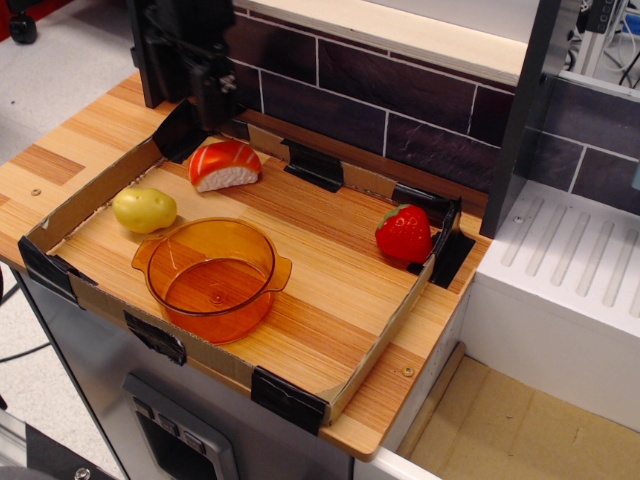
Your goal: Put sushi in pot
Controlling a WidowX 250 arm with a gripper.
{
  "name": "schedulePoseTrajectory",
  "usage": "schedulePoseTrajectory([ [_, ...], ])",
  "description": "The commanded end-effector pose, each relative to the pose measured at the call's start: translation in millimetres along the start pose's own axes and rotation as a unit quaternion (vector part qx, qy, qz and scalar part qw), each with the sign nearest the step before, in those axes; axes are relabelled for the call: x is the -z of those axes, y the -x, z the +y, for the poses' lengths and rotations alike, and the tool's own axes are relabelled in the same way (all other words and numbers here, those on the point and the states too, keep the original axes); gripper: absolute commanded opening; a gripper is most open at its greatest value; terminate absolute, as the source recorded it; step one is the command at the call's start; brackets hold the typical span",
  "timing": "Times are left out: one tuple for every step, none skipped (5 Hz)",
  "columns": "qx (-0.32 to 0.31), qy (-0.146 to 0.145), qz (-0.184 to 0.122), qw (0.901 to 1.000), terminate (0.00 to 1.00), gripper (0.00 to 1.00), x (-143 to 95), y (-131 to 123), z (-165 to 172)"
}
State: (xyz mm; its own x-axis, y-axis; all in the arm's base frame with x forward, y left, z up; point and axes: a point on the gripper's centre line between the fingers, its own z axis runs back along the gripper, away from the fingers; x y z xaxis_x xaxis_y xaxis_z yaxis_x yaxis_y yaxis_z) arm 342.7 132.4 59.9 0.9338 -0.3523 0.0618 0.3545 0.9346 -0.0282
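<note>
The sushi [224, 165], orange with white stripes on a white rice base, lies at the back left of the cardboard-walled tray [95, 190]. The amber translucent pot [212, 276] stands empty at the tray's front left, in front of the sushi. My gripper [216, 108] is a dark block at the top left, hanging just above and behind the sushi, apart from it. Its fingers merge with the dark wall, so how the jaws stand does not show.
A yellow potato [144, 209] lies left of the pot. A red strawberry [404, 234] sits at the tray's right wall. A dark tiled wall [400, 110] runs behind the tray. A white ribbed drainer [570, 260] is at the right.
</note>
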Motion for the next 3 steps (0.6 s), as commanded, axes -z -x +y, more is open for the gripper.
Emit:
schedulePoseTrajectory([
  [0.043,-0.042,-0.028,0.9978,0.00,1.00,16,-8,-12],
  [0.038,-0.050,-0.005,0.9980,0.00,1.00,32,-5,-10],
  [0.040,-0.052,0.000,0.9978,0.00,1.00,42,-7,-12],
])
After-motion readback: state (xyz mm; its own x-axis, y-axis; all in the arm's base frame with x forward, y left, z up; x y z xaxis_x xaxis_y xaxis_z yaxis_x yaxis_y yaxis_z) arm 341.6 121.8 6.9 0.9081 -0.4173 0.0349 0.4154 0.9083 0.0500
